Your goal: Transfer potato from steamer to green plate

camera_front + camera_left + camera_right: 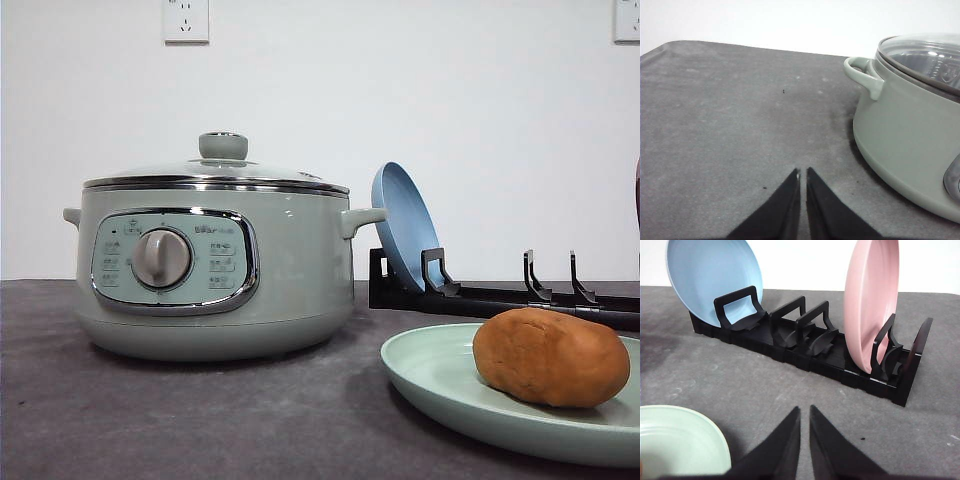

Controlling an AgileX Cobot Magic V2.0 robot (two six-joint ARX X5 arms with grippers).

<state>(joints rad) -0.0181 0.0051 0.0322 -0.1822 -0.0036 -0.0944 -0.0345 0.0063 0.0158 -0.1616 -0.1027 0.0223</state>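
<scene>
Potato (551, 357) lying lengthwise (sideways), green plate (440, 385)

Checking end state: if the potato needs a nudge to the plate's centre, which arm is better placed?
Right, probably. The right pincer, shut and empty, hovers by the green plate, which already holds the potato. The left pincer, also shut, sits beside the lidded steamer, farther from the plate.

Plain white wall (400, 100) behind the table, 2 white power sockets high on it, one (186, 20) at the left, one (627, 20) at the right edge, dark grey matte tabletop (150, 420), soft even light
</scene>
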